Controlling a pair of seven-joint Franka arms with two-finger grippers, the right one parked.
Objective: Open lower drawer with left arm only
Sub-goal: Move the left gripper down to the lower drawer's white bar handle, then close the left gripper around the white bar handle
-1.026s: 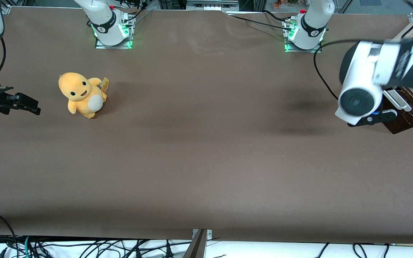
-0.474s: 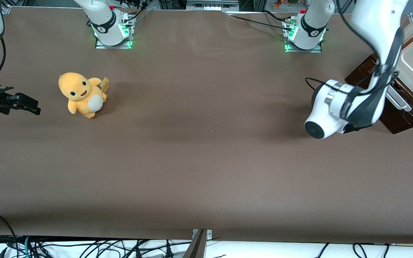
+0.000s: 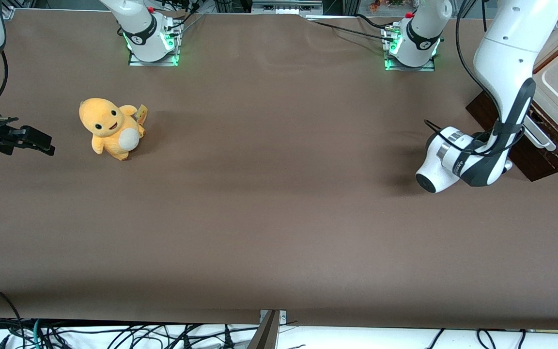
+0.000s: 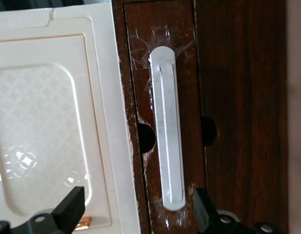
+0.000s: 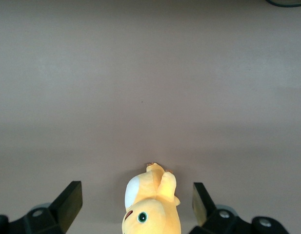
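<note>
Left wrist view: the black two-finger gripper (image 4: 135,212) hovers spread wide, straddling the silver bar handle (image 4: 167,129) of the shallow dark-brown wooden lower drawer (image 4: 223,97), shut. At nine o'clock sits the cream panelled drawer (image 4: 48,117). Approach step; next it should move forward, pinch, then pull.

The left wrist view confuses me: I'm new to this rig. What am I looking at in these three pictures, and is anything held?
That view looks from the working arm's wrist at the lower drawer, dark brown wood, and its silver bar handle. The gripper faces the handle, open and holding nothing. The cream drawer sits beside it. The front view looks down at the brown table, the left arm by the drawers, and a yellow plush toy toward the parked arm's end. The right wrist view shows that toy.
</note>
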